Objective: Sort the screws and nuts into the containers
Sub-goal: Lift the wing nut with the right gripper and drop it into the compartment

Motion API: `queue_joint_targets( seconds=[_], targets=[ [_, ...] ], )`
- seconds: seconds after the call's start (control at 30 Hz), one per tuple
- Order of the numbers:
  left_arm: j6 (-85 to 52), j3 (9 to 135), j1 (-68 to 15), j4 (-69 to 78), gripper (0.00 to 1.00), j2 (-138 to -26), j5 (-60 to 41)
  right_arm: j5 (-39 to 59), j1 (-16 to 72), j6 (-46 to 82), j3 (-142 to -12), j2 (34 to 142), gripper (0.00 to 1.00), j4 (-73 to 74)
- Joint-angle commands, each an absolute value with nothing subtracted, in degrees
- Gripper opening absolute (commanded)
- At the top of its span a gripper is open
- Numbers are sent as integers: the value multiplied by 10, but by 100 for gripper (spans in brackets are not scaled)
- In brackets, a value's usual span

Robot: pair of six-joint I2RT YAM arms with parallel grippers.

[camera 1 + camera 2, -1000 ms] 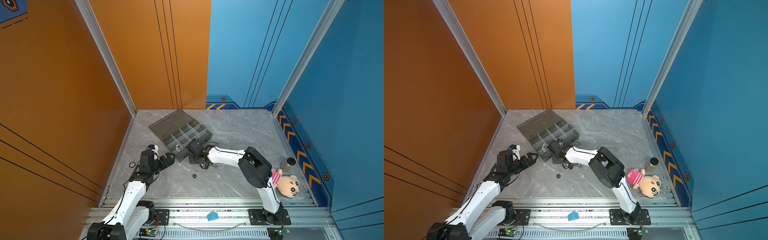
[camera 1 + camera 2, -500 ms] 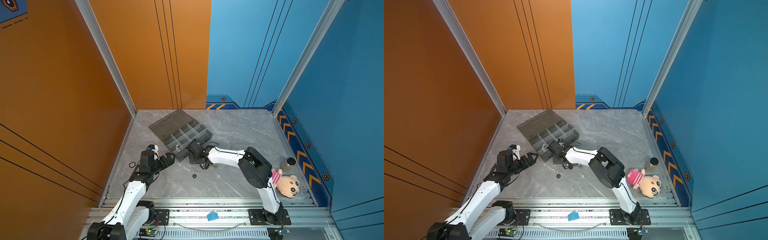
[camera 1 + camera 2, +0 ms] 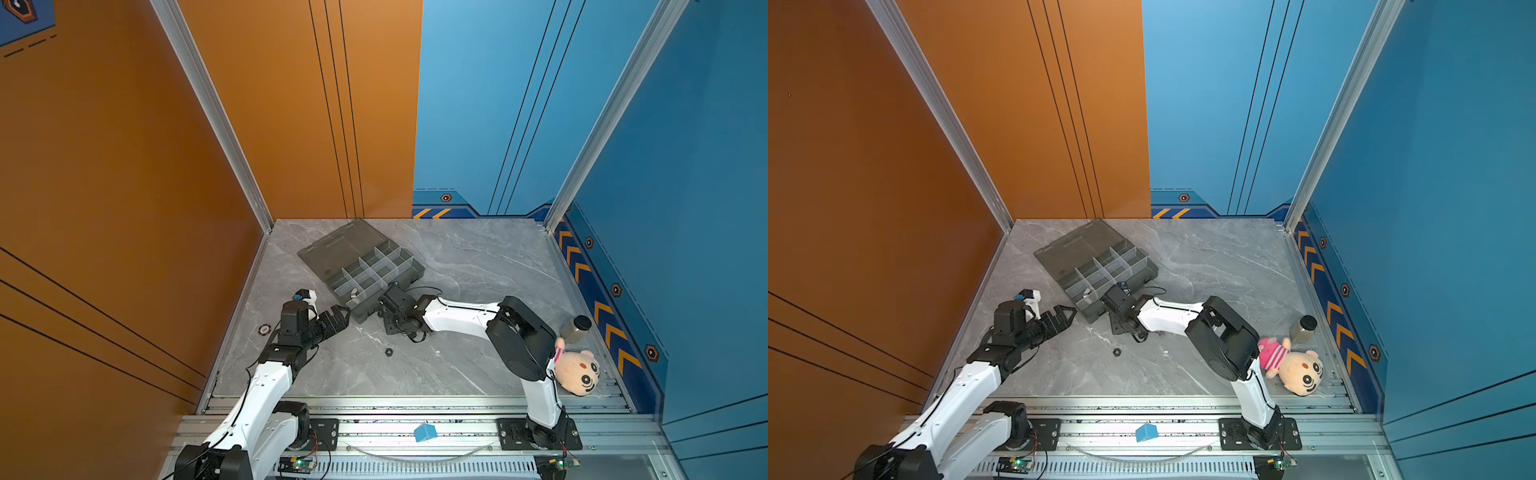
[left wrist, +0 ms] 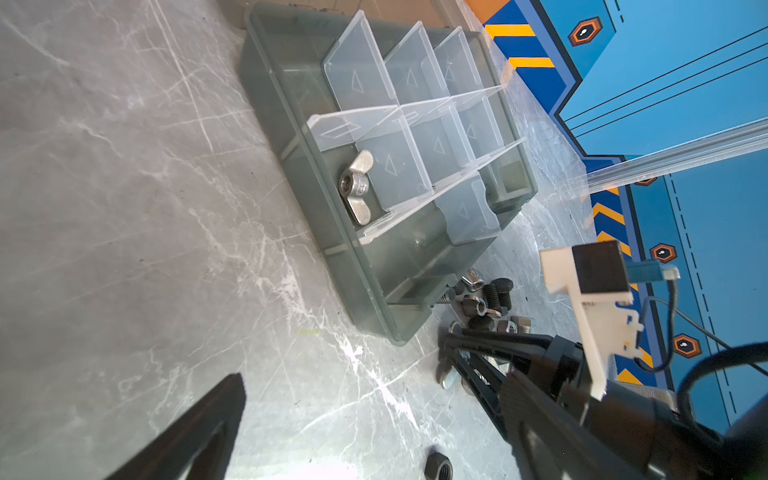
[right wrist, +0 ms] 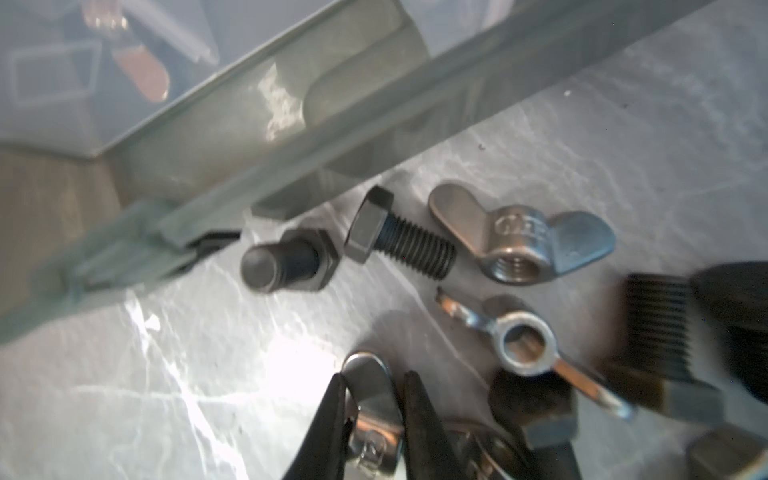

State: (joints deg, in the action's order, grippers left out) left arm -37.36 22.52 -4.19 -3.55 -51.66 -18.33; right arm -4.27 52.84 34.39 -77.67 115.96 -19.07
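Claw (image 5: 374, 376) pinching wing nut (image 5: 374, 403); box wall (image 5: 291, 137) beside; plush (image 3: 579, 372), bottle (image 3: 577, 326) distant.

Bare grey marble tabletop (image 3: 478, 266) lay open across the far right and near middle, room enough for a gripper to pass; a smoky-grey translucent plastic organizer box (image 3: 415, 272), its flat lid (image 3: 336, 245) folded back, blocked the far left; a heap of black and silver screws and nuts (image 4: 486, 299) crowded its near wall; the white right arm (image 3: 457, 313) barred the centre, its right gripper (image 5: 374, 376) clamped on a silver wing nut (image 5: 365, 365); a lone black hex nut (image 3: 389, 352) dotted the near floor; a beige plush doll (image 3: 579, 374) and small black-capped bottle (image 3: 577, 326) filled the right edge.
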Motion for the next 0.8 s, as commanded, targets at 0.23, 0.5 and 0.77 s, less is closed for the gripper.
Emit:
queue_joint_targets(
  seconds=[0.23, 0.5, 0.77],
  targets=[
    [-370, 221, -40, -29, 98, -502, -211, 15, 515, 205, -836, 1092, 0, -198],
    [-375, 220, -35, -31, 98, -495, -218, 49, 503, 150, -969, 1166, 0, -155],
    [-371, 218, -29, -35, 98, -489, -224, 53, 500, 144, -1048, 1246, 0, -67]
  ],
)
